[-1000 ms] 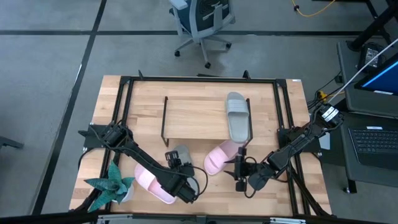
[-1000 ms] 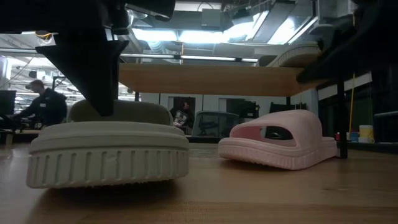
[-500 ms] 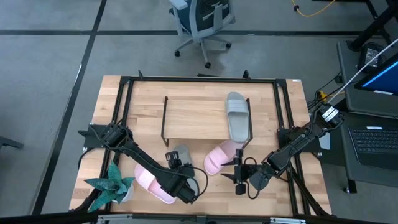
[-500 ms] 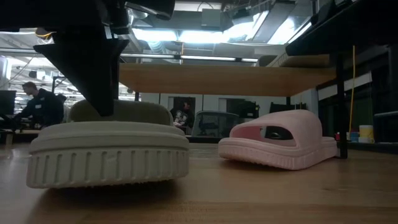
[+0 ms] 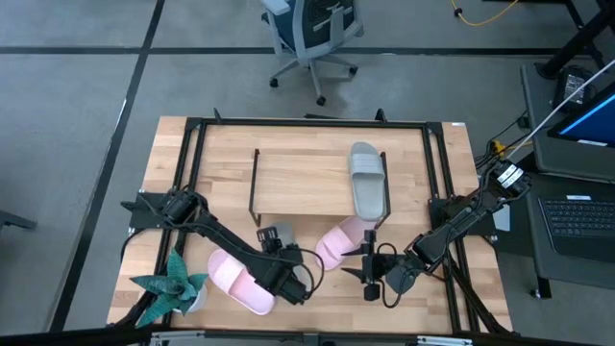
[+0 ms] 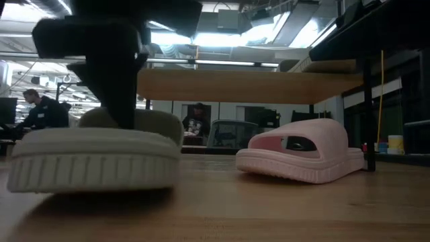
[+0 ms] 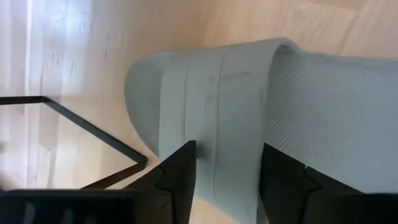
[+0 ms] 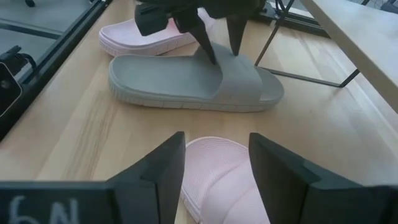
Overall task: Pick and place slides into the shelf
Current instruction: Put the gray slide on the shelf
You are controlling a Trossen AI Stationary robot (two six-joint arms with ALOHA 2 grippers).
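One grey-green slide (image 5: 273,235) (image 6: 94,158) lies near the table's near edge, and my left gripper (image 5: 285,277) (image 7: 229,180) comes down on its strap, part open around it. A pale pink slide (image 5: 240,280) lies to its left and another (image 5: 341,242) (image 8: 214,180) to its right, both sole-down on the table. My right gripper (image 5: 366,272) (image 8: 216,137) hovers open over the near end of that right pink slide, touching nothing. A second grey-green slide (image 5: 367,181) rests sole-down on the right part of the shelf (image 5: 303,183). My left gripper has the grey-green slide's wide strap (image 7: 227,137) between its two fingers (image 8: 205,45), which come from above, pointing down, and stand one at each face of the strap. In the low view the sole (image 6: 87,178) looks raised a little off the table, roughly level.
A teal star-shaped plant (image 5: 171,288) stands at the near left corner. Black frame rails (image 5: 192,163) run along the tabletop's edges. The shelf board (image 6: 228,86) has free room left of the slide on it. An office chair (image 5: 312,34) stands beyond the far edge.
The left gripper has shifted a little, and the grey-green slide has moved with it. In the low view the slide has gone toward the table's left and its sole has come up slightly. The right arm has drawn up in the low view's upper right.
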